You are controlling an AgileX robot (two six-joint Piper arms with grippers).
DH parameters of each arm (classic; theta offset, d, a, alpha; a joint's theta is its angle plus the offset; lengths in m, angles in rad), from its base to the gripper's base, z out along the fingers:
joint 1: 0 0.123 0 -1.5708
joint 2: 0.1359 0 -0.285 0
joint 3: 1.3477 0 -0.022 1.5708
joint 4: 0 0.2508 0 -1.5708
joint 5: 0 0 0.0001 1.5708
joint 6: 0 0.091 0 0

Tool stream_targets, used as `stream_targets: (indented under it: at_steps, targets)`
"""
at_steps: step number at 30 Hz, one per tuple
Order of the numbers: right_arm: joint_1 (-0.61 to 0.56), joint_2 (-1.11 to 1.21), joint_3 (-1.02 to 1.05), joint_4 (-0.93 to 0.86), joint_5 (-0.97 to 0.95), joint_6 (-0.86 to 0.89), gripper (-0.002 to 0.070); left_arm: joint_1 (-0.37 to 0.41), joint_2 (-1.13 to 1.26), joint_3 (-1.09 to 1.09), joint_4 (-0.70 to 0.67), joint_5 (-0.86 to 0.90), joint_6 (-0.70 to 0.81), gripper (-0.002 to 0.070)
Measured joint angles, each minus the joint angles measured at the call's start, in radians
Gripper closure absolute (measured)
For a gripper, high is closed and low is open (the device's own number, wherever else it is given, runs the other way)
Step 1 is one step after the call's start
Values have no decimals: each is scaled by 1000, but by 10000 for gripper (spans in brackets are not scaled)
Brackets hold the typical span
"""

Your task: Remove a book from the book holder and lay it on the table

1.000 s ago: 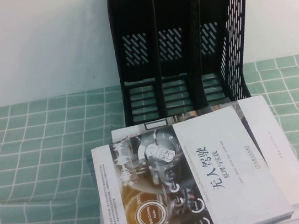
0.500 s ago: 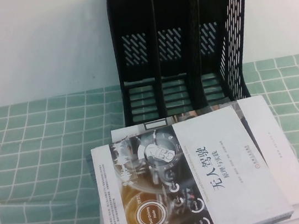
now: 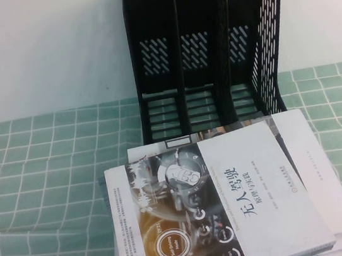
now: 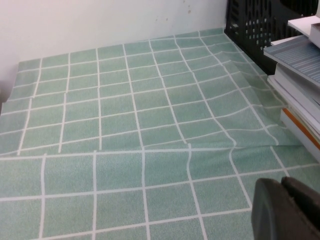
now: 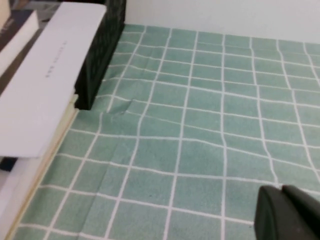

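Note:
The book, half white with a black Chinese title and half dark dashboard photo with an orange ring, lies flat on top of a stack in front of the book holder. The black holder stands upright at the back and its three slots look empty. It also shows in the left wrist view and the right wrist view. Neither gripper shows in the high view. My left gripper is shut and empty, low over the green cloth left of the stack. My right gripper is shut and empty over the cloth right of the stack.
The table has a light green cloth with a white grid, wrinkled near the stack. Under the book lie several other books, one white one sticking out to the right. A white wall stands behind.

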Motion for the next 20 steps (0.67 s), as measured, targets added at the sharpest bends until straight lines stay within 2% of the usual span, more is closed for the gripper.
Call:
stream_targets:
  at_steps: [7, 20]
  targets:
    - [-140, 0, 0, 19, 2, 27, 678, 0, 0, 0, 0, 0, -2, 678]
    - [-156, 0, 0, 21, 2, 31, 678, 0, 0, 0, 0, 0, -2, 678]
